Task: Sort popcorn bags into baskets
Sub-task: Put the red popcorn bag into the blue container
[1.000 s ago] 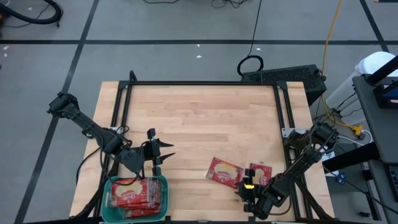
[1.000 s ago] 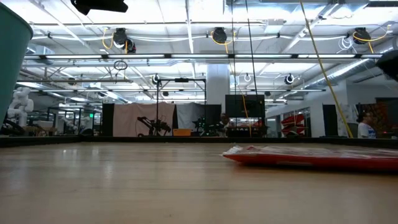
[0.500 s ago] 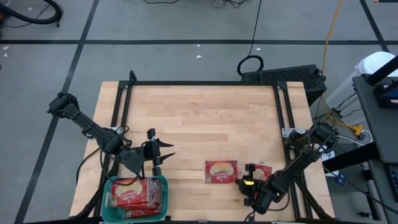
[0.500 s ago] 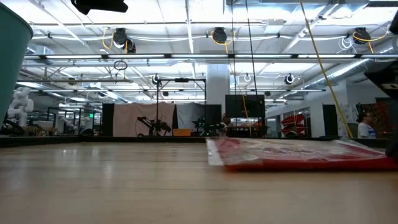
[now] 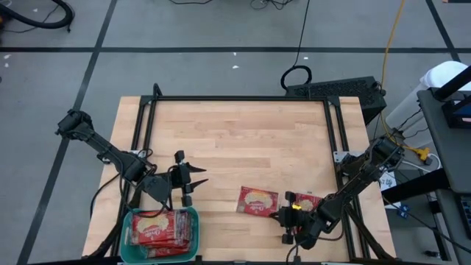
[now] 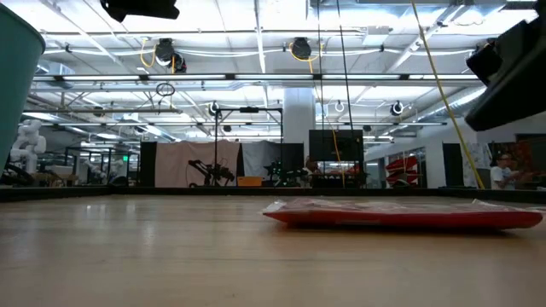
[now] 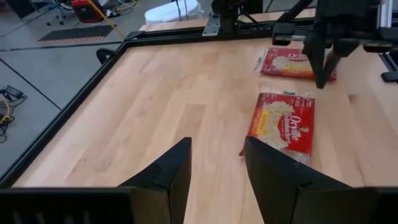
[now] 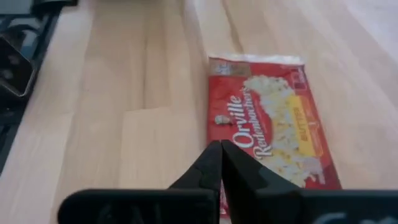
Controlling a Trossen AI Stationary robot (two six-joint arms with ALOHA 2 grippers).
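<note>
Moved: we see the nearer bag (image 5: 257, 201) lying further toward the table's middle than a second ago, and the right gripper (image 5: 288, 221), then open, now has its fingers pressed together on nothing.
Right gripper: we find it low at the table's (image 5: 243, 140) front, just beside that bag's edge.
Second bag: we see the other bag (image 5: 309, 200) flat under the right arm.
Left gripper: we see the left gripper (image 5: 193, 177) parted and empty, just behind the basket (image 5: 161, 234).
Basket: we count several red bags stacked inside, at the front left corner.
</note>
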